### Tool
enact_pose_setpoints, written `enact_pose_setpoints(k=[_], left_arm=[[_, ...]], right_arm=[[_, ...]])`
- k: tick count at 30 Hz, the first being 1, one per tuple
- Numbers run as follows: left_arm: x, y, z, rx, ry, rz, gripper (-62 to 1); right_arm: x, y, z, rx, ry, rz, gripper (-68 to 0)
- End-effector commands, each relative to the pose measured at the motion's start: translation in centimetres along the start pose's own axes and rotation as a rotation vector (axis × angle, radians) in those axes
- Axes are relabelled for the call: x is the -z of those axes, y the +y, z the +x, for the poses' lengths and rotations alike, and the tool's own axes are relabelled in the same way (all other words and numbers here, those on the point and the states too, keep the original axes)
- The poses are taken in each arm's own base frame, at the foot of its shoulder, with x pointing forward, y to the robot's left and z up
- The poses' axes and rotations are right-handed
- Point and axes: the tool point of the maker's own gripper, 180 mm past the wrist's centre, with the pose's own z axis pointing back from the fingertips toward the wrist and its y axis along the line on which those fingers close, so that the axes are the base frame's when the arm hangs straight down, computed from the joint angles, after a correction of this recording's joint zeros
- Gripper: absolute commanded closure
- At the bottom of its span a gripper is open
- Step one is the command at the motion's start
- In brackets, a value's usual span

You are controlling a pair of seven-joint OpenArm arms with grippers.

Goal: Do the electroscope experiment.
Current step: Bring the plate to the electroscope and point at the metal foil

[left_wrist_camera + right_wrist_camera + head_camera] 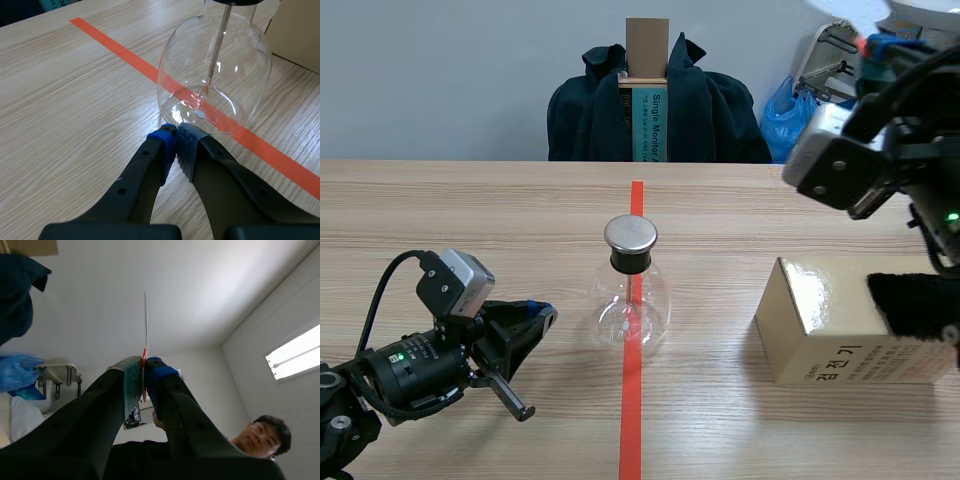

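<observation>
- Squarely on the orange-red tape line [631,420], mid-table, stands the electroscope [630,300]: a clear, round-bellied glass flask with a black stopper and a flat round metal cap.
- What could go wrong, as I judge it: the flask looks light and smooth. A paddle brought down too low or off-centre could knock the cap and tip the flask. A small forward nudge from the arm beside its base would shove it off the line.
- Through the glass, a thin metal rod hangs from the stopper to near the bottom. Whatever hangs at its end is too small to read, so I cannot tell if anything is spread.
- The left gripper [176,134] lies low over the wooden table [470,220], its fingers closed pad to pad on nothing, the tips just beside the flask's base.
- Well apart from the flask, on the right arm's side, a gold cardboard box [820,330] carries a black cloth [920,300] on its top.
- The right gripper [144,367] is raised high and points upward, clamped on a flat white paddle [145,325] with a red part at the pads. A loose pinch could let the paddle slip. Brushing it against anything on the way down may, I'd guess, bleed off its charge.
</observation>
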Motion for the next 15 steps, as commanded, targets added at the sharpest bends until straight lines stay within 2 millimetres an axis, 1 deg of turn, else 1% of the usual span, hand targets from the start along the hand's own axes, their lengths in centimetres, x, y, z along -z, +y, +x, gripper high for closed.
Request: enact_pose_setpoints(k=[1,5,9,15], left_arm=[[0.5,0.1,1.4,0.003,-0.046,-0.002,-4.1],[0.5,0.1,1.4,0.003,-0.045,-0.002,-4.1],[0.5,0.1,1.4,0.004,-0.044,-0.002,-4.1],[0.5,0.1,1.4,0.004,-0.044,-0.002,-4.1]], right_arm=[[0.6,-0.2,0.2,-0.004,-0.008,-0.018,-0.7],[0.9,1.8,2.5,0.02,-0.067,0.027,-0.7],[0.6,4.0,4.5,0.053,-0.115,0.104,-0.7],[0.1,5.7,7.0,0.071,-0.182,0.166,-0.7]])
